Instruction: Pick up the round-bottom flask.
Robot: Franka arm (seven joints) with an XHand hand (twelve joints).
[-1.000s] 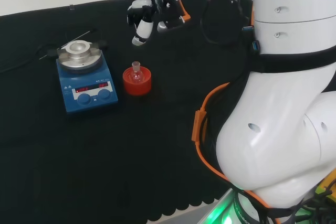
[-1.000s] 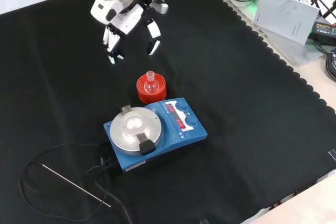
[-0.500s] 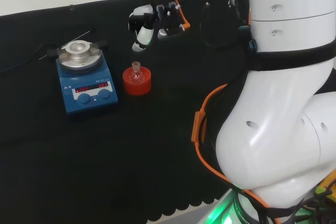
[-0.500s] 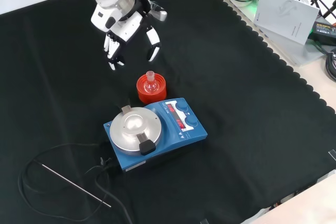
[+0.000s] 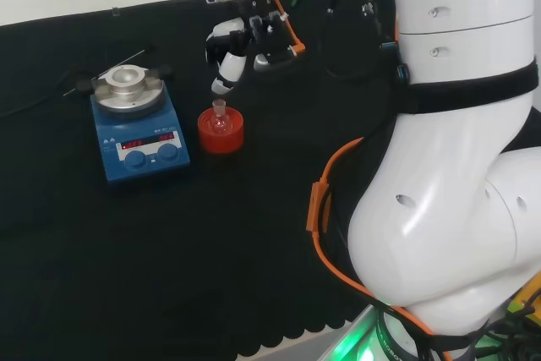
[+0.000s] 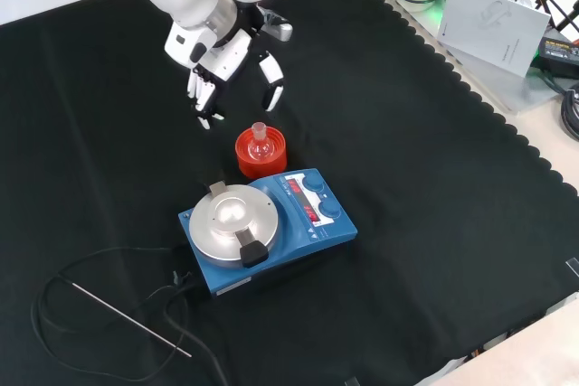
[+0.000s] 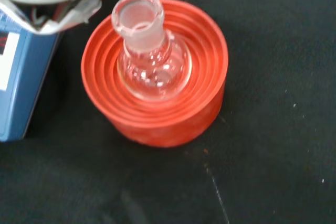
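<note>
White rounded arm links; orange cable; black-and-white hand.

Blue hotplate just beside the red stand; open cloth elsewhere

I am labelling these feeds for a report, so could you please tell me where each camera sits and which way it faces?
Head view: behind and above the arm's base, looking over the white arm links at the bench; the robot hand is above the round-bottom flask.
Front view: in front of the arm, looking down on the black cloth; the robot hand enters from the top.
Wrist view: at the wrist, looking down on the flask in its red stand.
All views share the flask, the stand and the blue stirrer plate.
</note>
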